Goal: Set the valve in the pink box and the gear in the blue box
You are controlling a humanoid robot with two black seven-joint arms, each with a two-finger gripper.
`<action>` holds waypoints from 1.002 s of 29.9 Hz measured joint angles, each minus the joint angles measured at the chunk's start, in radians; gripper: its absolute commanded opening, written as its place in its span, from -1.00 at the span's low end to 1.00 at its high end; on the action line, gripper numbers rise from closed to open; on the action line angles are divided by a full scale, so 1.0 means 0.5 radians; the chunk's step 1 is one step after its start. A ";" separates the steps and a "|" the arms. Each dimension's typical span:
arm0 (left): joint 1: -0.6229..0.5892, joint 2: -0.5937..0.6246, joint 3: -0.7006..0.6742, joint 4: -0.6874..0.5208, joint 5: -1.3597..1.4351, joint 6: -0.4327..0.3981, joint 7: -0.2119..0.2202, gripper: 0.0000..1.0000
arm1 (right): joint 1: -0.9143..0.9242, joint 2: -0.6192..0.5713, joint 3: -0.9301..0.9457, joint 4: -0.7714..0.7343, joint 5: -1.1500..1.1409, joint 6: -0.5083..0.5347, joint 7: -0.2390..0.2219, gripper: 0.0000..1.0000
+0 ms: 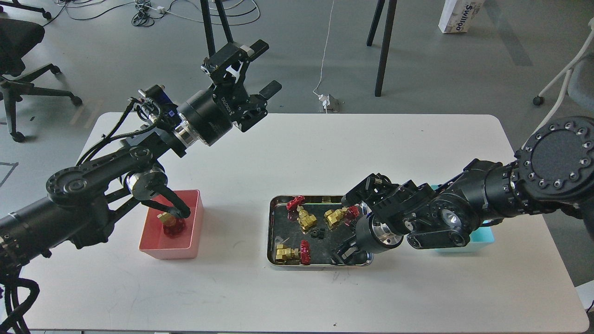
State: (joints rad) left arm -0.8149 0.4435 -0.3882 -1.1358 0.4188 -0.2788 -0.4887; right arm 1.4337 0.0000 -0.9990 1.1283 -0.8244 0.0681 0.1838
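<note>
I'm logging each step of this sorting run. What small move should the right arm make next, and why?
Probably close on a part in the steel tray. The right gripper sits low over the tray's right side, fingers spread, beside a valve and near a small black gear. Which one it targets is unclear. One valve already lies in the pink box; the left gripper is raised, empty.

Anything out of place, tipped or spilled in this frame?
Nothing spilled. One valve stands in the pink box; three valves lie tipped at odd angles in the steel tray beside a gear, as loose parts would.
</note>
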 measured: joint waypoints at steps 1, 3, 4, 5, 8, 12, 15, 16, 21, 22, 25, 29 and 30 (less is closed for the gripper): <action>0.000 0.000 0.000 0.001 0.000 0.000 0.000 0.86 | -0.001 0.000 -0.003 -0.001 -0.002 -0.001 0.000 -0.26; 0.000 0.000 0.000 0.001 0.000 -0.001 0.000 0.86 | -0.002 0.000 -0.007 -0.001 -0.004 -0.001 0.000 -0.28; 0.000 0.000 0.000 0.002 0.000 -0.001 0.000 0.86 | -0.002 0.000 -0.008 -0.001 -0.004 -0.001 0.000 -0.29; 0.000 0.000 0.000 0.003 0.000 -0.001 0.000 0.86 | -0.002 0.000 -0.008 -0.001 -0.005 -0.001 0.000 -0.29; 0.001 0.000 0.000 0.004 0.000 0.000 0.000 0.86 | 0.001 0.000 -0.008 -0.002 -0.005 -0.001 0.000 -0.37; 0.001 -0.002 0.000 0.005 0.000 0.001 0.000 0.86 | 0.009 0.000 -0.009 -0.002 -0.005 0.000 0.003 -0.50; 0.001 -0.003 0.000 0.005 0.000 0.002 0.000 0.86 | 0.013 0.000 -0.009 0.000 -0.005 0.000 0.014 -0.63; 0.001 -0.002 0.000 0.005 0.000 0.002 0.000 0.86 | 0.013 0.000 -0.009 0.001 -0.005 0.000 0.017 -0.65; 0.002 -0.001 0.000 0.005 0.000 0.002 0.000 0.86 | 0.013 0.000 -0.009 -0.001 -0.005 -0.003 0.022 -0.70; 0.002 -0.001 0.000 0.005 0.000 0.003 0.000 0.86 | 0.013 0.000 -0.009 -0.001 -0.005 -0.004 0.023 -0.70; 0.002 -0.001 0.000 0.005 0.000 0.003 0.000 0.86 | 0.013 0.000 -0.009 -0.002 -0.002 -0.004 0.024 -0.62; 0.003 -0.003 0.000 0.005 0.000 0.002 0.000 0.87 | 0.013 0.000 -0.009 -0.003 0.003 -0.005 0.025 -0.29; 0.003 -0.003 0.001 0.005 0.000 0.002 0.000 0.87 | 0.011 0.000 -0.009 -0.003 0.009 -0.008 0.025 -0.26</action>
State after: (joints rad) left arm -0.8132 0.4419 -0.3879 -1.1335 0.4187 -0.2779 -0.4887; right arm 1.4395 0.0000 -1.0033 1.1268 -0.8200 0.0641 0.1963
